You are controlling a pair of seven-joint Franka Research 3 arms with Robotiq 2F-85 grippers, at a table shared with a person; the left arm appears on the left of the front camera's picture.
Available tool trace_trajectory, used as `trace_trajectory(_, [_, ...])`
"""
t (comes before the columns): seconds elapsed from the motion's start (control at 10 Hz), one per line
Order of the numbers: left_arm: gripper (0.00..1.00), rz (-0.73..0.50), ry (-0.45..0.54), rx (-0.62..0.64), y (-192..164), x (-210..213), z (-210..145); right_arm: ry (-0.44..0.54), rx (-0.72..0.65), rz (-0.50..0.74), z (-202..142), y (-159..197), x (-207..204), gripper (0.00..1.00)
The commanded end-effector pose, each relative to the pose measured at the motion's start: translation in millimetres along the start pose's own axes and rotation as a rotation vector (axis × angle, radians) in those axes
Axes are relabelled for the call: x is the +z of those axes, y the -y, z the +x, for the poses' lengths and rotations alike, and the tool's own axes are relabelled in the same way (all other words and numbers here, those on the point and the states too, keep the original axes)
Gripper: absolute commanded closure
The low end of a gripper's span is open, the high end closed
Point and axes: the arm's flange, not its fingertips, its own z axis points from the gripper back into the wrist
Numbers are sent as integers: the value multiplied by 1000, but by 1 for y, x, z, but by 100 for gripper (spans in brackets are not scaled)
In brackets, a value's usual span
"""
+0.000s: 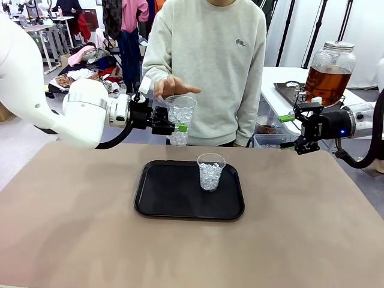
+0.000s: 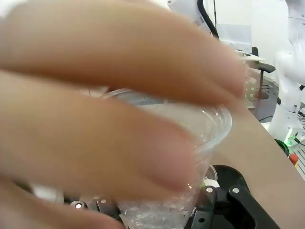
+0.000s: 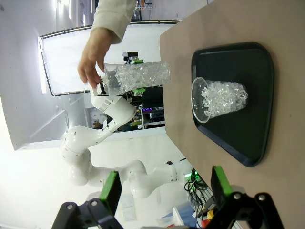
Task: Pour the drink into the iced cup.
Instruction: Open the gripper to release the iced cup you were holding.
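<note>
Left gripper (image 1: pixel 178 124) is closed on an upright ice-filled clear cup (image 1: pixel 180 114), at whose rim the person's hand (image 1: pixel 174 87) is seen. At centre, a second iced cup (image 1: pixel 210 172) is set on the black tray (image 1: pixel 174 201). The right gripper (image 1: pixel 288 132) is held wide and empty. Behind it, the drink (image 1: pixel 327 81) is contained in a lidded glass jar (image 1: pixel 337 55) on a white side table (image 1: pixel 279 78).

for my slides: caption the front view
Left gripper holds an iced cup under a person's hand; a second cup stands on the tray.

Behind the brown table (image 1: pixel 72 228), hanging clothes (image 1: pixel 129 18) stand left, a white side table (image 1: pixel 270 75) right, black poles (image 1: pixel 313 30) behind it.
</note>
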Motion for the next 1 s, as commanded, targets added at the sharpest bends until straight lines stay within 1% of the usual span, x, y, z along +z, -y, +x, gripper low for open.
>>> trace_trajectory(0.0, [36, 0, 4, -7, 1, 0, 5, 2, 4, 0, 1, -2, 1, 0])
trace_trajectory(0.9, [36, 0, 4, -7, 1, 0, 5, 2, 4, 0, 1, -2, 1, 0])
